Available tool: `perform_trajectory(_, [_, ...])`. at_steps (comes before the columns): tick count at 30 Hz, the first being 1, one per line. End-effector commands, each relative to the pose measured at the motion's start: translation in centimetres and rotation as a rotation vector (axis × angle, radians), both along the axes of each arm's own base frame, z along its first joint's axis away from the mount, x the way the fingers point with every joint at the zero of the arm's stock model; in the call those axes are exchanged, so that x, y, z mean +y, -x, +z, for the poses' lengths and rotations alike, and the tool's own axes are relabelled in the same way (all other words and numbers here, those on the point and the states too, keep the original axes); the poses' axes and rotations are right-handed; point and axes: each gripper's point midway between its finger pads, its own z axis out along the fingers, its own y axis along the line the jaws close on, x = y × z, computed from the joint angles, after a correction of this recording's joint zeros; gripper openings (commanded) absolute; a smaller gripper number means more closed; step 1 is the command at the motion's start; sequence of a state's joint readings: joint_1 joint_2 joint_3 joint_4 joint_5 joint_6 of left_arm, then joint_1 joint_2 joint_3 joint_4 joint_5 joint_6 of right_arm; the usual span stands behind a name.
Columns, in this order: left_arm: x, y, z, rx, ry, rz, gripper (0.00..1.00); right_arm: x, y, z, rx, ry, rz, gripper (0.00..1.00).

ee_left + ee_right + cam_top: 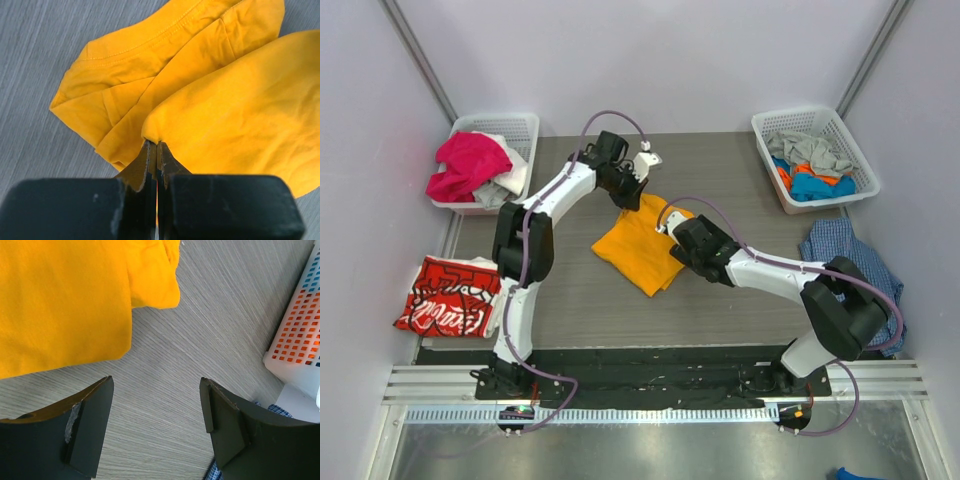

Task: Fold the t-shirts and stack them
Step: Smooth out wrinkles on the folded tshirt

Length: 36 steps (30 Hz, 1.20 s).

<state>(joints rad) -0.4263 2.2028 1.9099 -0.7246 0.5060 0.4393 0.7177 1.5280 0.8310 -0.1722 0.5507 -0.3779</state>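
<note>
Folding looks under way: the left gripper (156, 146) pinches a fold of the orange t-shirt (225, 115) in the middle of the worktop (570, 300); the right gripper (156, 410) stands wide and empty beside the cloth. Next, carry the fold across.

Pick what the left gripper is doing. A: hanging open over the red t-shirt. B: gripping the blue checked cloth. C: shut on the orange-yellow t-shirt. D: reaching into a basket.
C: the left wrist view shows the left gripper pinched shut on a fold of the orange-yellow t-shirt.
</note>
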Motion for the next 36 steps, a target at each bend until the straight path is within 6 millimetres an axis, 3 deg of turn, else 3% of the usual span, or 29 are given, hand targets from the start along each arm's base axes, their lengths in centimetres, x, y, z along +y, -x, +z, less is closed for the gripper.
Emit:
perform_trajectory(1, [-0.1, -0.8, 6.4, -0.158, 0.065, -0.014, 0.0, 0.4, -0.4, 0.2, -0.015, -0.034, -0.014, 0.77])
perform_trajectory(9, [0.5, -1.2, 7.7, -0.206, 0.052, -0.005, 0.0, 0.4, -0.4, 0.0, -0.01, -0.032, -0.013, 0.77])
perform_trajectory(36, [2.9, -1.3, 7.7, -0.233, 0.028, 0.023, 0.0, 0.0, -0.4, -0.8, 0.011, -0.017, -0.018, 0.76])
